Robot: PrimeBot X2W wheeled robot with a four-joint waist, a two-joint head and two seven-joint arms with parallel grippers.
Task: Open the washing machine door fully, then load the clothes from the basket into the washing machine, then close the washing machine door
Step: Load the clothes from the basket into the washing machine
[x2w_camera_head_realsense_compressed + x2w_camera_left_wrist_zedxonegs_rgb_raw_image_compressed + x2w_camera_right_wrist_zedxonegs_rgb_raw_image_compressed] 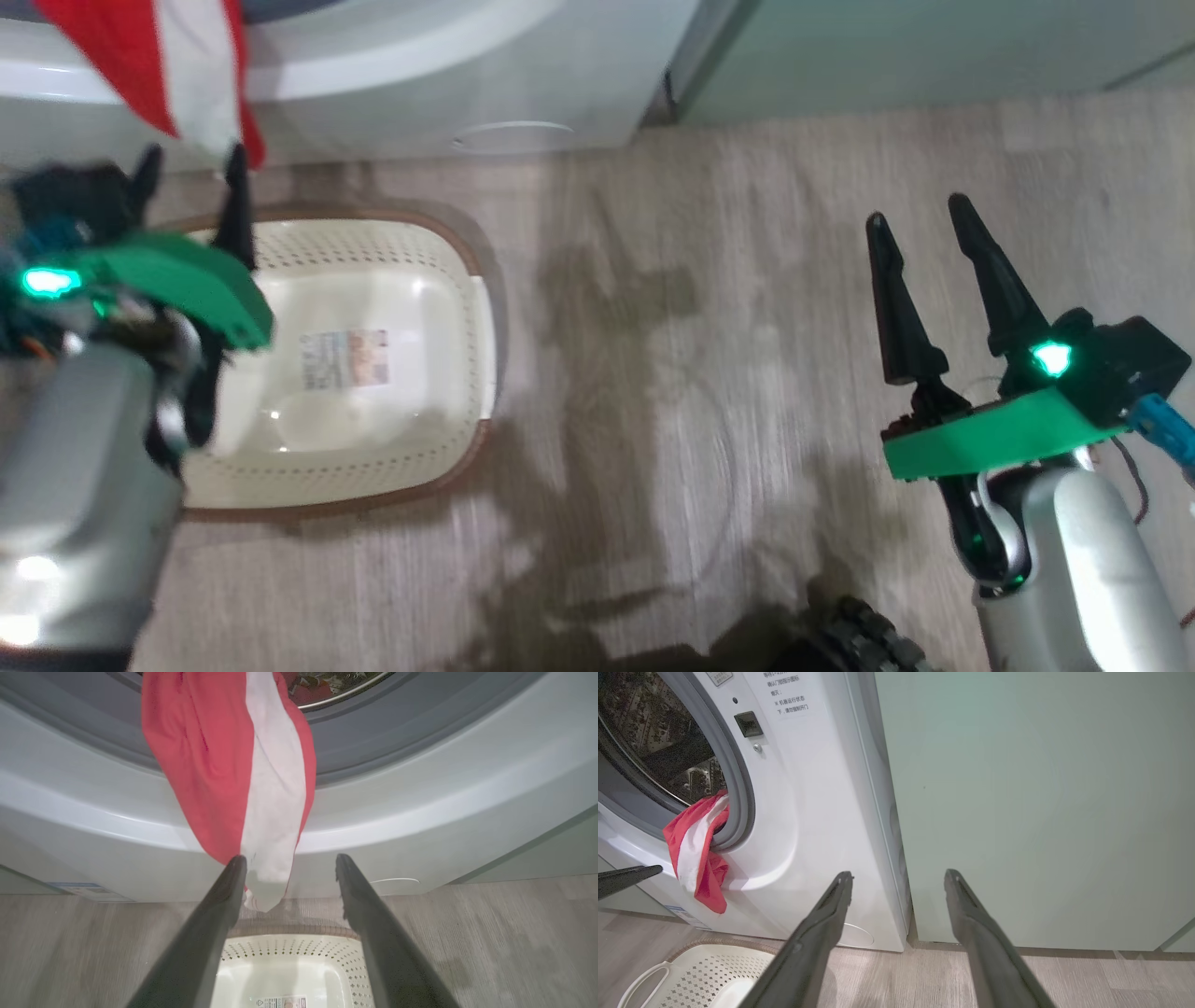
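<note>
Head view: the left claw hovers over the far rim of the basket, its fingers apart and holding nothing. Just past its tips hangs the red-and-white garment, draped down the front of the washing machine. The basket's bottom is bare, its label sticker in plain sight. The right claw sits well off to the right over the floor, also spread and empty.

Left wrist view: the garment's lower end dangles between the two dark fingers, touching or just beside the left one. Its upper part runs over the grey gasket into the drum.

Right wrist view: the washer's mouth is uncovered, and the cloth spills over the lower gasket and down the white front. A pale green cabinet stands tight against the machine's side.

By my reckoning the loading step is nearly done, but this piece is only half in. The next move calls for closing on the hanging end and pushing it deep into the drum, or the door will pinch it.

The floor is pale wood-grain plank, shadowed between the arms.
</note>
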